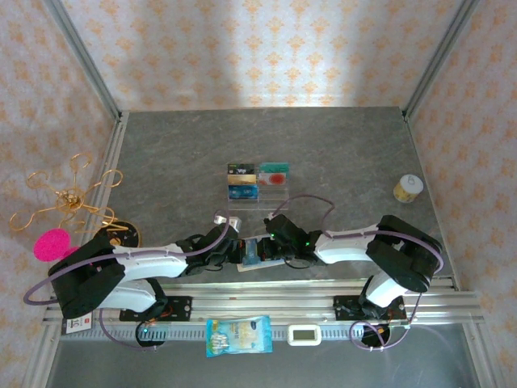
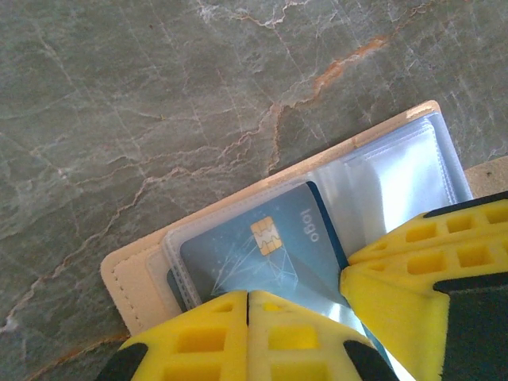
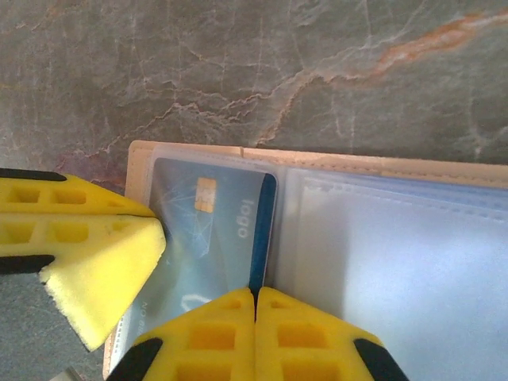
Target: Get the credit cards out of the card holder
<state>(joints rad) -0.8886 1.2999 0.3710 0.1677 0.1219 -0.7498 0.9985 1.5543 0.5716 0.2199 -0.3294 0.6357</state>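
While left gripper (image 2: 248, 298) and right gripper (image 3: 255, 294) stand closed, pads together, both tips rest on the open card holder (image 3: 357, 164), blue chip card (image 3: 214, 230) at its 9 o'clock end.

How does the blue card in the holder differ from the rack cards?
The blue card lies flat in a clear pocket of the open card holder; the rack cards sit uncovered on the clear rack. The shut left gripper and right gripper press at the blue card, not the rack cards. Same card shape.
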